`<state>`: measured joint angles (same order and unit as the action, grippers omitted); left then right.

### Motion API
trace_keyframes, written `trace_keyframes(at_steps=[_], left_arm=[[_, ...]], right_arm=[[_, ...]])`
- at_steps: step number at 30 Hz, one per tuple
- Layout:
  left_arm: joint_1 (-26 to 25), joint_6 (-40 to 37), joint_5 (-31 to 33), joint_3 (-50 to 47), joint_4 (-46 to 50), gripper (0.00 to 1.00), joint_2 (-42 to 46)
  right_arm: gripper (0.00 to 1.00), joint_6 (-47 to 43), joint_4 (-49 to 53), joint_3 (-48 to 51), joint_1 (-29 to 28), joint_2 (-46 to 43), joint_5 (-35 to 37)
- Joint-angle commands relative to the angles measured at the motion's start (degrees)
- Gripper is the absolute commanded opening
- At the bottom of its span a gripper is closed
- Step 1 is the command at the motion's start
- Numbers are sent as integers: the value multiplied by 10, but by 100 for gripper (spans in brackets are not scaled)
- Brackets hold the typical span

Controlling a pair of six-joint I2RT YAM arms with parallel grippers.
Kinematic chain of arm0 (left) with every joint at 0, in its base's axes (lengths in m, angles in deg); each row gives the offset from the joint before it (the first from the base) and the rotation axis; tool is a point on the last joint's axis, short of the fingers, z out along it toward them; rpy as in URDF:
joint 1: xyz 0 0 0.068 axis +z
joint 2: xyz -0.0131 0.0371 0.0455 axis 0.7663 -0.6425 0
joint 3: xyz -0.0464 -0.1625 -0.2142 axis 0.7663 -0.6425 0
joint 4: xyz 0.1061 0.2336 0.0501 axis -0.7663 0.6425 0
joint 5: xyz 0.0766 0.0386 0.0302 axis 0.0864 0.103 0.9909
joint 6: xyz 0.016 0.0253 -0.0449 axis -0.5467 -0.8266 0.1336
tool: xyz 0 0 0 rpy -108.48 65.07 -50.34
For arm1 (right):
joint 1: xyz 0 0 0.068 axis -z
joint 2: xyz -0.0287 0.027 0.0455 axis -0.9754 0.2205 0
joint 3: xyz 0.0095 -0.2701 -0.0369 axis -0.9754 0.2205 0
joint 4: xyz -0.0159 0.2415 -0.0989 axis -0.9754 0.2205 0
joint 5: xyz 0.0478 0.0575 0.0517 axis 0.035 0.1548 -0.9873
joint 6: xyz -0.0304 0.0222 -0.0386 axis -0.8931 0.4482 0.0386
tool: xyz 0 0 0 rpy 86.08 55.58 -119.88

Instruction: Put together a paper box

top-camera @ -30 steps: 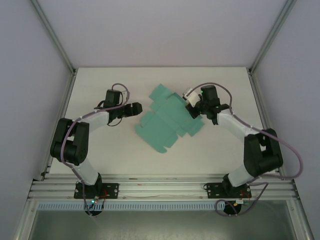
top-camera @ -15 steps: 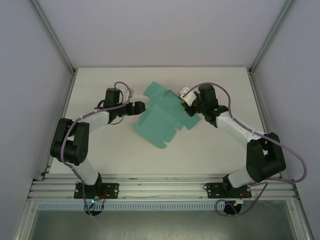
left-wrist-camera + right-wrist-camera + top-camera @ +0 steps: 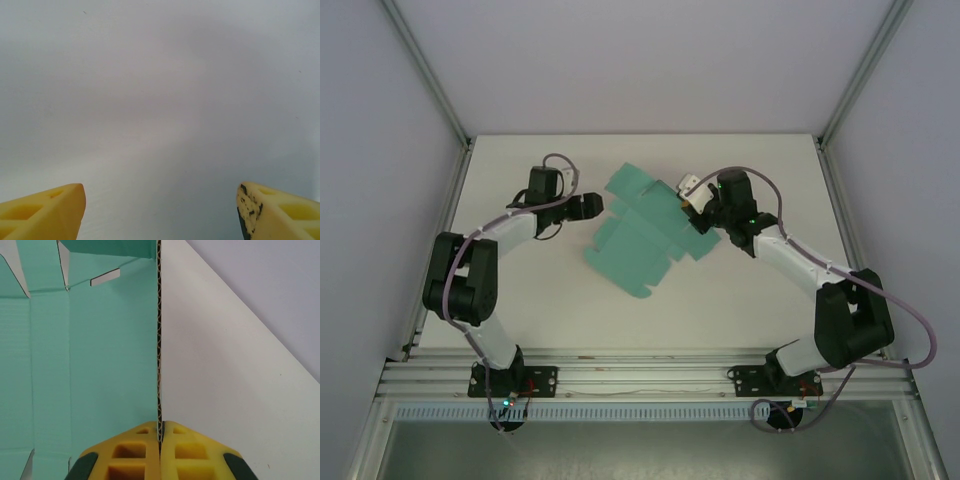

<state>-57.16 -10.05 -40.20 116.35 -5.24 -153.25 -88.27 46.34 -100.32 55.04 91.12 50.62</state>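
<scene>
— Where is the paper box [image 3: 642, 235]?
— It lies unfolded, a flat teal-green sheet with flaps and tabs, on the white worktop [image 3: 550, 300] between the two claws

— What is the right claw [image 3: 692, 206] doing?
— It is pinching the edge of the sheet nearest to it. In the right wrist view the right claw [image 3: 161, 432] has its yellow tips pressed together on the card. The card is seen edge-on there, a thin corrugated line running straight ahead from the tips. Teal panels with cut flaps spread out to one side of that line, and a bare white surface lies on the other

— And the left claw [image 3: 592, 205]?
— It is spread wide and holds nothing. The closest flap of the sheet lies just beyond its tips, and whether it touches them cannot be told from above. In the left wrist view its fingers [image 3: 45, 210] stand far apart at the lower corners, with plain pale surface ahead between them
</scene>
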Motion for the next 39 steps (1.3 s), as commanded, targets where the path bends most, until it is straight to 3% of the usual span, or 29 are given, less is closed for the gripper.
trace_keyframes(at_steps=[1, 20, 25, 29, 34, 39], left_arm=[[-7, -26, -94, -3, -30, 78, -8], [-38, 24, -328, -17, -194, 72, -88], [-43, 20, -324, -17, -190, 54, -98], [-44, 17, -324, -10, -183, 29, -100], [-46, 2, -305, -2, -158, 7, -99], [-47, -16, -253, 8, -114, 0, -91]], right_arm=[[0, 8, -23, 2, -4, -7, -6], [0, 25, -40, -16, -5, 7, -43], [0, 33, -49, -14, -5, 4, -59], [0, 35, -55, -12, -5, 4, -68], [0, 27, -48, -13, -5, -1, -71], [0, 12, -30, -17, -5, -9, -68]])
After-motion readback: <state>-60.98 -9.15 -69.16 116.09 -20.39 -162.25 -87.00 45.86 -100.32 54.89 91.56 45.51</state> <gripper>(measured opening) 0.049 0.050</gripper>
